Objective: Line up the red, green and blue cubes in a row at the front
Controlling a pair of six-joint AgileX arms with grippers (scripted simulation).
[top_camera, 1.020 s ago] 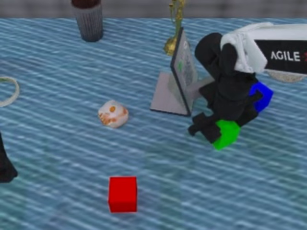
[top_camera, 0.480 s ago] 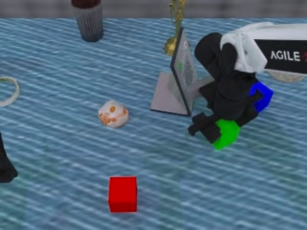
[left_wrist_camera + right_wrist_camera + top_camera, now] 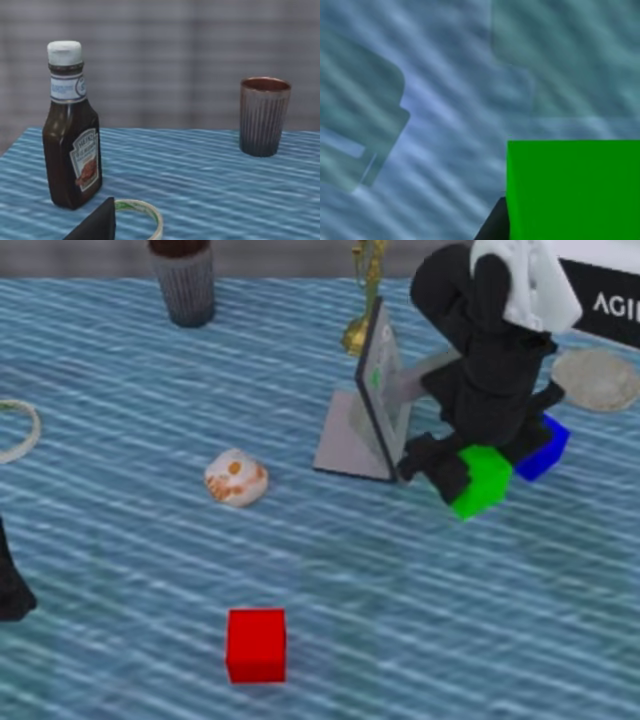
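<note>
- At the table's left edge the left gripper [image 3: 12,590] sits parked, its grip unreadable; its wrist view shows a "HEINZ" bottle [image 3: 71,135].
- The right arm [image 3: 600,300] reads "AGI".
- Right gripper [image 3: 462,472] clamps the green cube [image 3: 482,480], corner toward the front, beside the blue cube [image 3: 542,450].
- Red cube [image 3: 256,644] sits square, front centre.

red cube [image 3: 256,644] front, lump [image 3: 236,478] behind it

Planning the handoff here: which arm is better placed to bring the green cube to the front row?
Right. The right hand is already at the green cube, apparently gripping it, near the blue cube. The left arm sits parked at the table's left edge, far away.
</note>
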